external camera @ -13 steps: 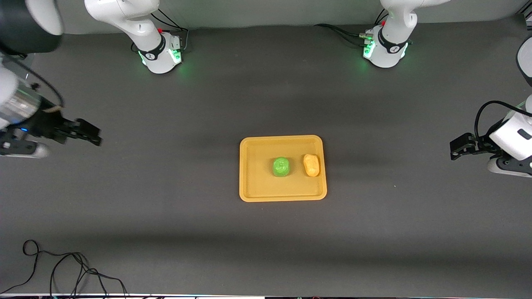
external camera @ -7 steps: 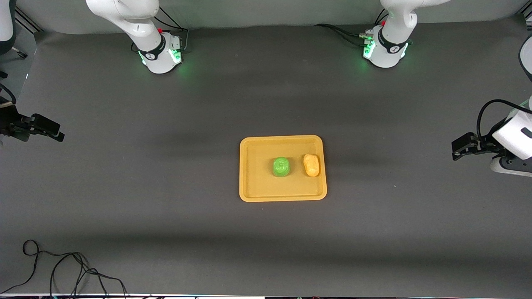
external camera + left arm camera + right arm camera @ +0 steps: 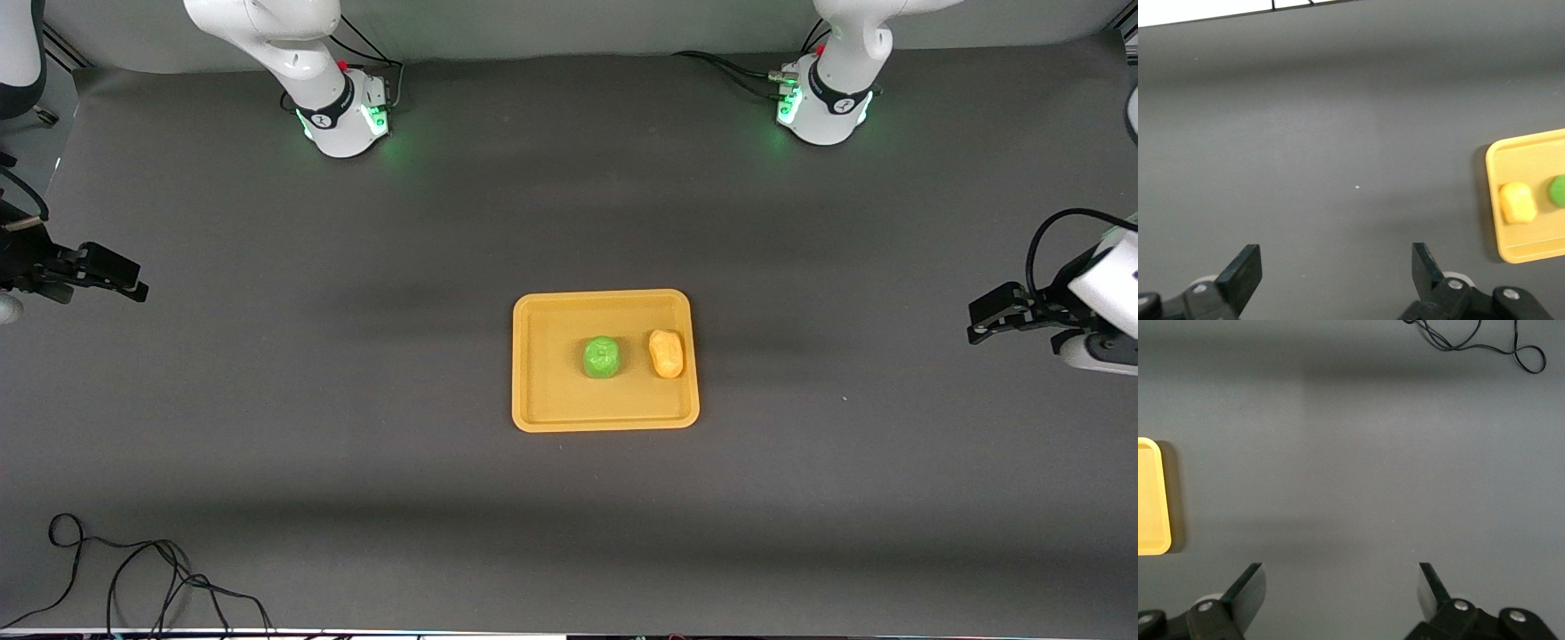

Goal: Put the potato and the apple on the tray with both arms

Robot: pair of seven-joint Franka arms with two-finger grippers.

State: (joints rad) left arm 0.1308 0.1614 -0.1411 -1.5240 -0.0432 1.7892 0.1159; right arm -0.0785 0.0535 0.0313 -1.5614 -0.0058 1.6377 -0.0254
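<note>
The apple (image 3: 602, 357) and potato (image 3: 666, 353) lie side by side on the tray (image 3: 551, 400), well apart from both grippers. The left gripper (image 3: 989, 320) and right gripper (image 3: 114, 271) hang wide open and empty over the desk (image 3: 356, 444) ends.

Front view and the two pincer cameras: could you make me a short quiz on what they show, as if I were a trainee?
1. True or false: the apple and the potato both lie on the tray.
2. Which of the two lies toward the left arm's end of the table? A) the apple B) the potato
3. Fill in: the left pincer and the right pincer are both ____, and neither holds anything.

Key
1. True: they lie side by side on it, apart from each other.
2. B.
3. Open. Each hangs over bare table near its own end, away from the tray.
</note>
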